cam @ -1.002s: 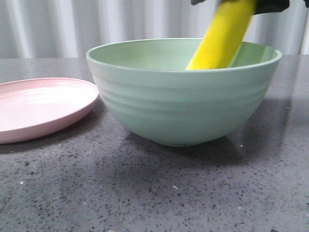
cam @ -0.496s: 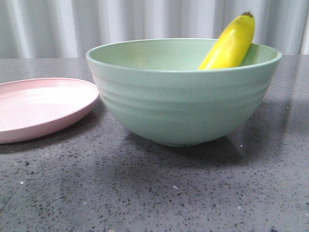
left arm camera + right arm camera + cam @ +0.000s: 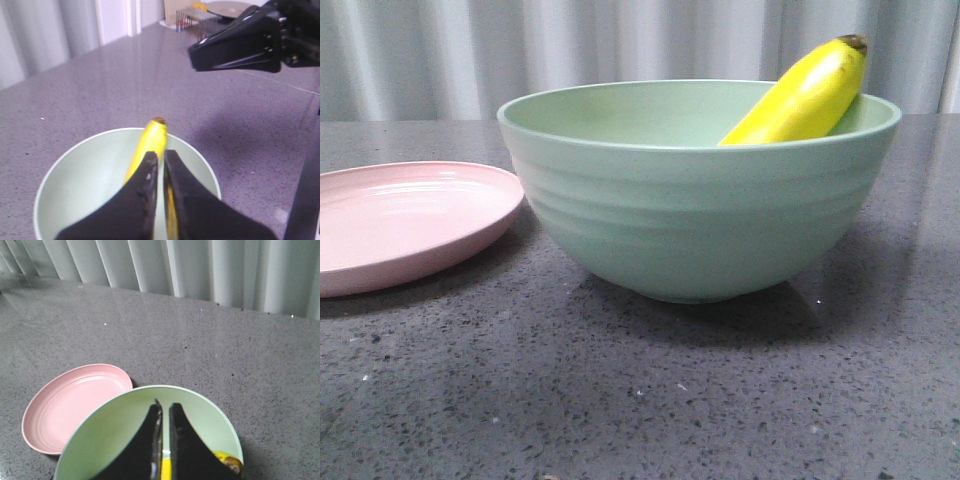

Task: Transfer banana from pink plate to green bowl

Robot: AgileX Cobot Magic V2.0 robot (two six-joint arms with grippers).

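The yellow banana point(image 3: 805, 100) lies in the pale green bowl point(image 3: 700, 210), leaning on its right rim with the dark tip sticking up above it. The pink plate point(image 3: 400, 225) stands empty to the left of the bowl. No gripper shows in the front view. My left gripper point(image 3: 161, 155) hangs above the bowl point(image 3: 75, 190) over the banana point(image 3: 150, 142), jaws nearly together and empty. My right gripper point(image 3: 165, 407) also hangs above the bowl point(image 3: 110, 430), jaws nearly together and empty, with the banana point(image 3: 227, 460) below it and the plate point(image 3: 70, 405) beside the bowl.
The dark speckled table point(image 3: 640, 400) stretches in front of the bowl. A pale pleated curtain point(image 3: 620, 50) runs behind it. The right arm's black body point(image 3: 240, 42) shows high over the table in the left wrist view, with clutter point(image 3: 200, 15) at the far edge.
A gripper held the banana upright over the bowl; it has let go and left the front view. The banana has tipped lower and now rests against the right rim.
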